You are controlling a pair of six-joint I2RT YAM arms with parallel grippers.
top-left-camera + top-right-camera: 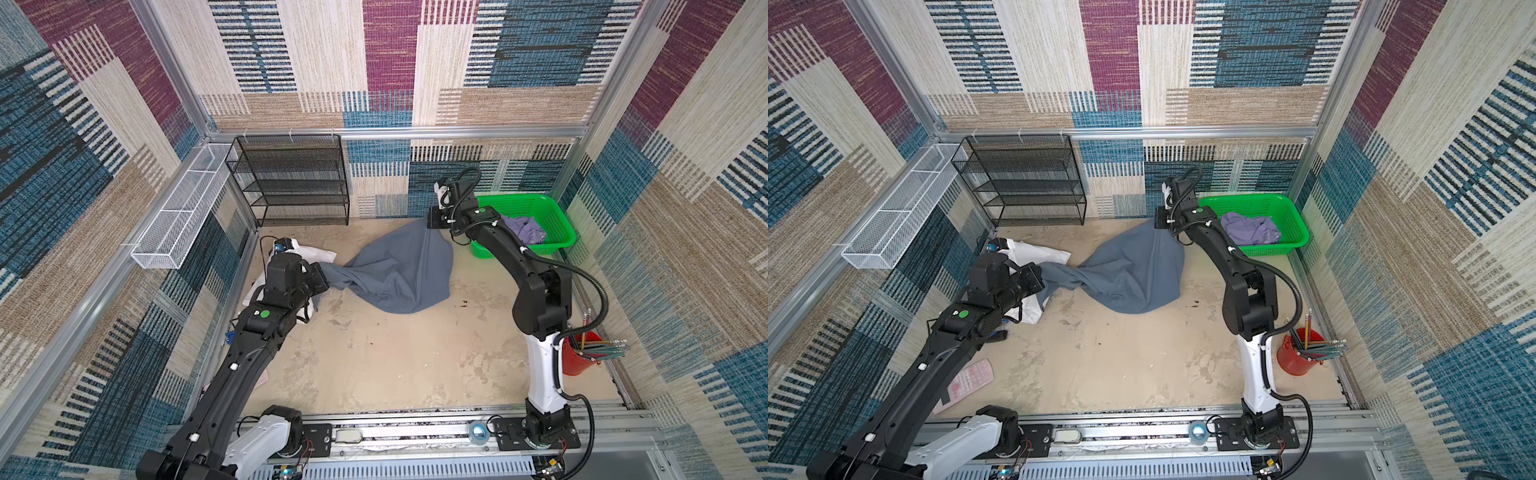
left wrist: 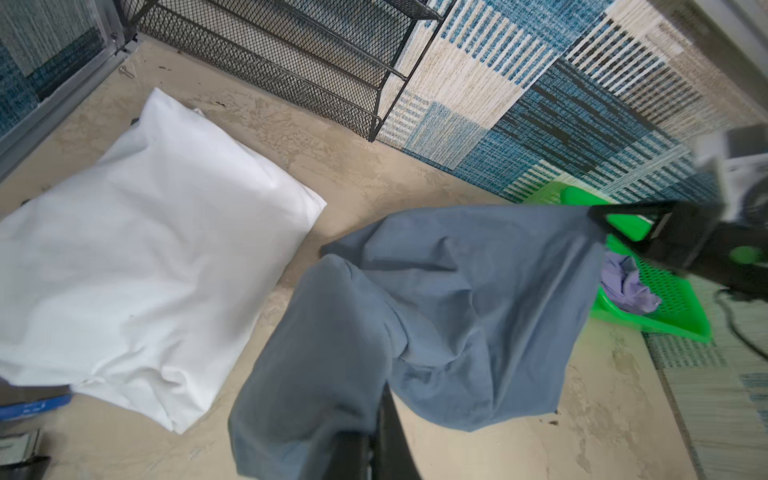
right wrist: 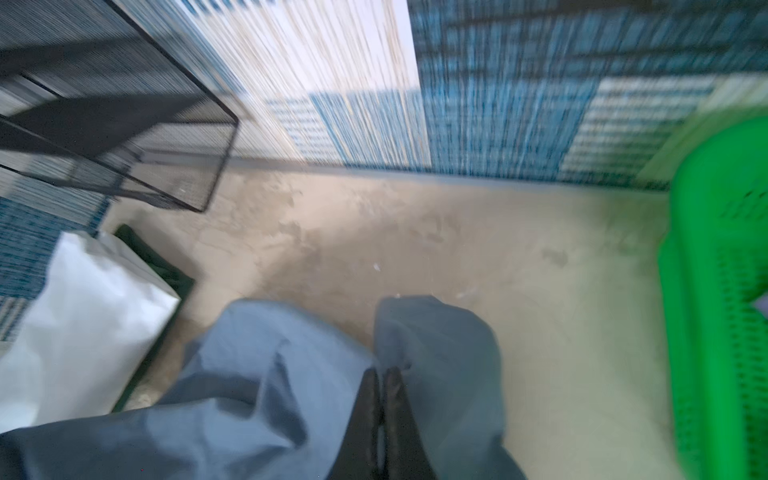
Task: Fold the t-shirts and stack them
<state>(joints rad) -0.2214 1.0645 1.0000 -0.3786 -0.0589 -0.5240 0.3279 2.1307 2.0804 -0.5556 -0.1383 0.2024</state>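
Clamped shut, the right gripper (image 3: 381,376) pinches a fold of the slate blue-grey t-shirt (image 1: 403,270). In the right wrist view its two dark fingers press together, with cloth bunched on both sides of them. In both top views this gripper holds the shirt's far end raised above the tabletop (image 1: 374,353), just beside the near-left corner of the green basket (image 1: 523,199) at the back right.

The left gripper (image 1: 325,277) is closed on the opposite end of the same shirt, towards the left of the tabletop. The cloth there is twisted into a narrow rope that runs straight into the gripper. Its fingertips are buried in the fabric, and the left wrist view shows both dark fingers among the folds.

Between the two grippers the shirt spreads into a wide, sagging bag shape. Its rounded lower edge rests on the tabletop near the middle.

The lavender-purple t-shirt (image 1: 525,230) lies crumpled inside the green basket, apart from both grippers.

A folded white t-shirt lies on the tabletop behind the left gripper, in front of the black mesh shelf rack (image 1: 291,183) against the back wall. A red cup of pencils (image 1: 577,353) stands by the right arm's lower part. A pink calculator (image 1: 967,380) lies under the left arm.
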